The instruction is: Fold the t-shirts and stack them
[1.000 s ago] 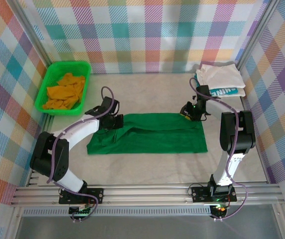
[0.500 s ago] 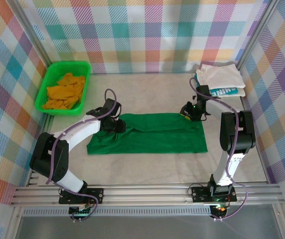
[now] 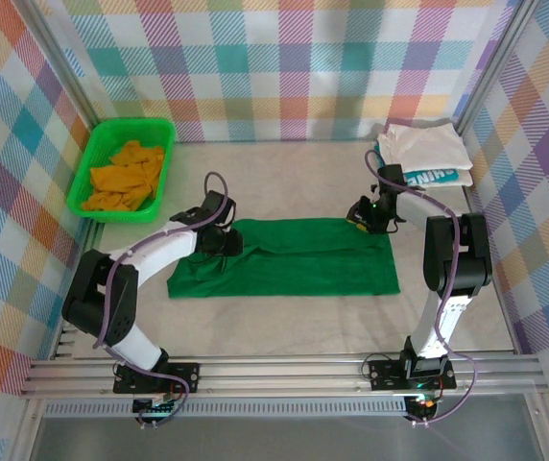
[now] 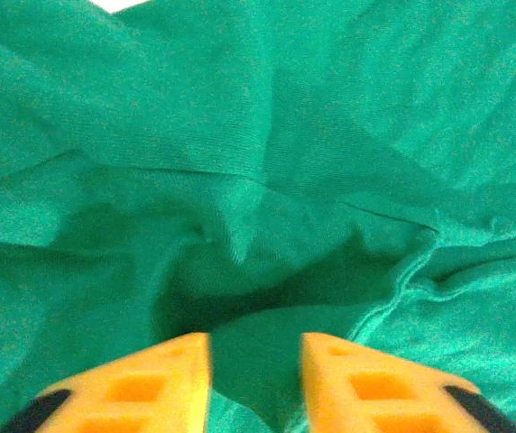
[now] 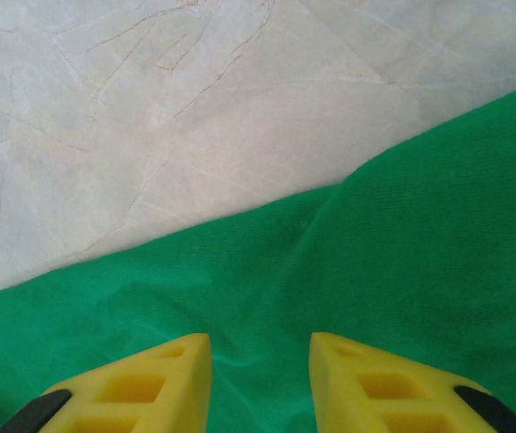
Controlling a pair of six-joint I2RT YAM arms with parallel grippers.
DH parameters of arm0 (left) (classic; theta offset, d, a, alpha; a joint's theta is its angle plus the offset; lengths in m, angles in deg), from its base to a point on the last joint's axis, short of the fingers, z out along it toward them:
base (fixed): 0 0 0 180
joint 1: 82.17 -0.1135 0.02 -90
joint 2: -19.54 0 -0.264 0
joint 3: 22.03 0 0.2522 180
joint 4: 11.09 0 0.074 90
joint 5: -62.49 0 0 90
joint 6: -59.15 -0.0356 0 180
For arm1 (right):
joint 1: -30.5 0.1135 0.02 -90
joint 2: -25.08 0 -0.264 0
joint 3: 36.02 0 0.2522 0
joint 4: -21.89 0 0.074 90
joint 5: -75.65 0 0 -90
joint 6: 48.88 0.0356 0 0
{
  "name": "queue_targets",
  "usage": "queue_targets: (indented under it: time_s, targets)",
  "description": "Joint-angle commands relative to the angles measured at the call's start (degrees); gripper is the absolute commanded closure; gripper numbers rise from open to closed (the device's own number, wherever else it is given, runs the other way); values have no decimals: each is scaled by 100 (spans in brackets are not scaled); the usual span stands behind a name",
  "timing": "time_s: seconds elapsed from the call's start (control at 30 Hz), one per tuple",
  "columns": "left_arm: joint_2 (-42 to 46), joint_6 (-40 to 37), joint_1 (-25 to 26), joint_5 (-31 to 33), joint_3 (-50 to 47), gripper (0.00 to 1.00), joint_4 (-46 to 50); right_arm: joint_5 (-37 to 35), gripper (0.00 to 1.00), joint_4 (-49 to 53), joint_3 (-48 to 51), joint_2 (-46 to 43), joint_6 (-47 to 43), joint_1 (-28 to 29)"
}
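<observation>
— While the left gripper [image 4: 255, 347] sits low over the far left end of the green shirt [image 3: 294, 259], are its fingers closed?

— No. The orange tips stand apart, with rumpled cloth showing in the gap. The right gripper [image 5: 260, 347] is likewise spread, at the far right corner, where cloth meets bare table [image 3: 284, 173].

— And the shirt itself?

— It lies as a long band across mid-table between the arms, partly folded by the look of it. A white shirt [image 3: 423, 146] and a white one with teal print [image 3: 438, 177] sit stacked in the far right corner. An orange shirt [image 3: 126, 173] lies in the basket [image 3: 81, 182] at far left.

— How will it handle?

— Light, limp and quick to crease, most likely. It should sag from any single pinch, so the two far-edge corners, taken together, look the best hold.
</observation>
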Motion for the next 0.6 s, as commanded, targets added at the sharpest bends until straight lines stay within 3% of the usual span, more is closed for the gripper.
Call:
queue_targets:
  time_s: [0.0,0.17,0.57]
  targets:
    - [-27,-45,52,-127,46,87,-146,35,65,65,-23,25,-84,29]
    - [109,-78,57,-68,130,100,118,19,65,73,-32,25,-89,28]
    - [204,-620,259,-107,881,100,2202,18,65,103,-67,43,-93,37]
